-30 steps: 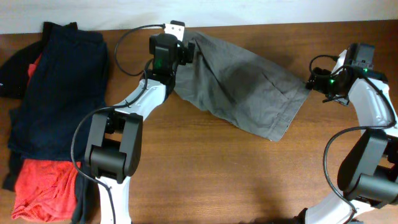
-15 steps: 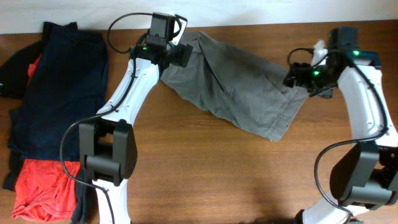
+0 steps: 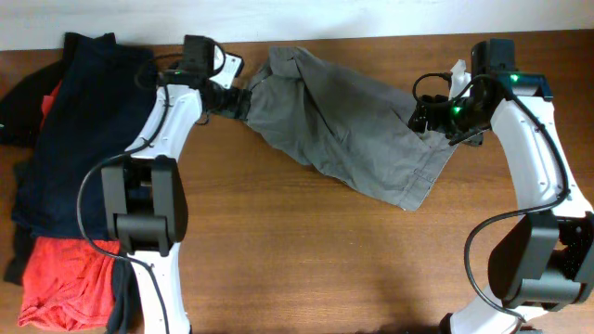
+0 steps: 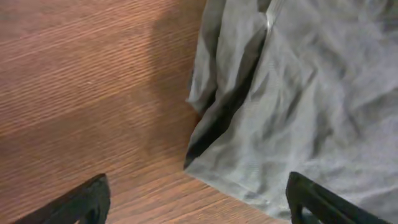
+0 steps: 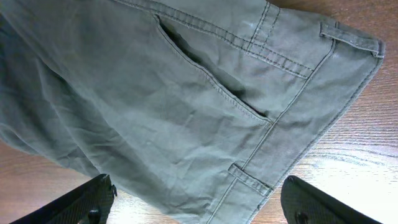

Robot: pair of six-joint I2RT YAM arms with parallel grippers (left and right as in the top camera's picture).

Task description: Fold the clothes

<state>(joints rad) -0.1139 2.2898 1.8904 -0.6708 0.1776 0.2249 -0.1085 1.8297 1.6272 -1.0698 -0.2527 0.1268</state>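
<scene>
The left tool [image 4: 196, 198] is spread wide and empty above a crumpled edge of the shorts [image 3: 343, 121]. The right tool [image 5: 198, 200] is likewise opened wide over their waistband. The shorts are laid wrinkled on the worktop [image 3: 306, 260], between both tools.

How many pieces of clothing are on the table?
3 that I can tell apart: grey shorts spread in the middle, a navy garment piled at the left edge, an orange-red garment partly under it. More may lie hidden there.
</scene>
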